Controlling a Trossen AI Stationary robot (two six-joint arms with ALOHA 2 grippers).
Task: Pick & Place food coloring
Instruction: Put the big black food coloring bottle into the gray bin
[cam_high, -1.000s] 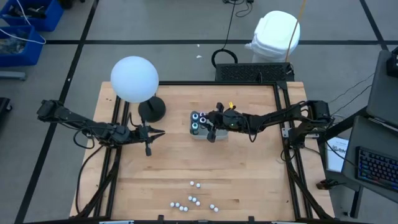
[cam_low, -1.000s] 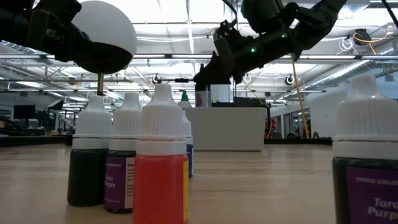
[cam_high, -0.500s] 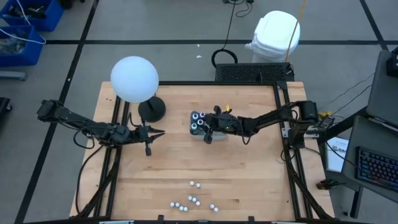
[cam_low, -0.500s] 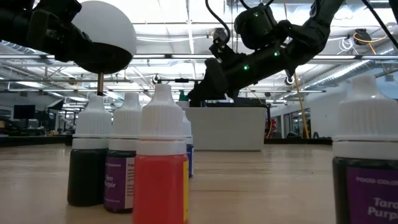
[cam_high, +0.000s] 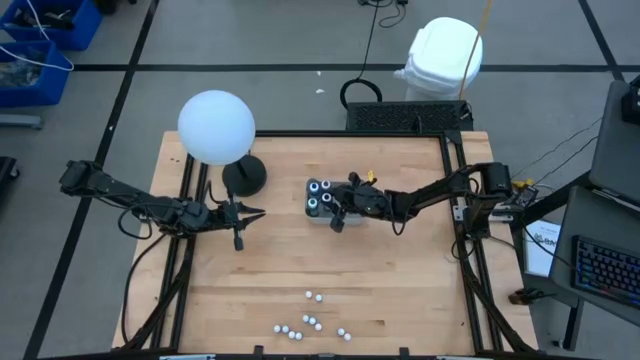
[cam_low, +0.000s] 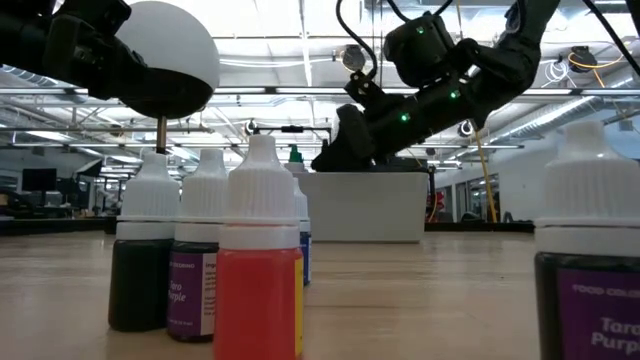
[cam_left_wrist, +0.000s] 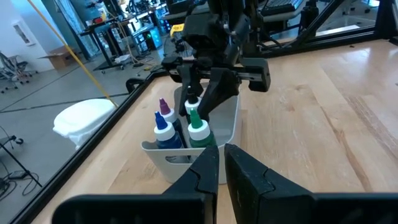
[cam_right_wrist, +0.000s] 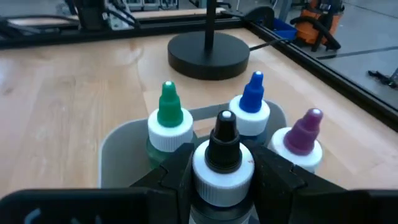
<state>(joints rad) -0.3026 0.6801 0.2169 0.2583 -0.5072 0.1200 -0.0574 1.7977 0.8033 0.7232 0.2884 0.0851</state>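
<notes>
Four bottles at grey tray (cam_right_wrist: 118, 146); black-tipped bottle (cam_right_wrist: 222, 163) clamped in right claw (cam_right_wrist: 222, 180). Light, rigid, slick; grip below cap. Left claw (cam_high: 243, 213) narrow, nine o'clock.

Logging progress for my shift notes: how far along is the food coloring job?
Done: green-tipped, blue-tipped and purple-tipped bottles stand in the grey tray. In hand: the right pincer holds a black-tipped bottle over it. Left: a cluster of white-capped bottles near the table's front edge. The left pincer waits, shut.

A wooden table (cam_high: 400, 290) stands on a grey floor (cam_high: 250, 40) with dark lines, blue bins (cam_high: 40, 40) sit in the corner, and long lights (cam_low: 300, 40) shine overhead.
</notes>
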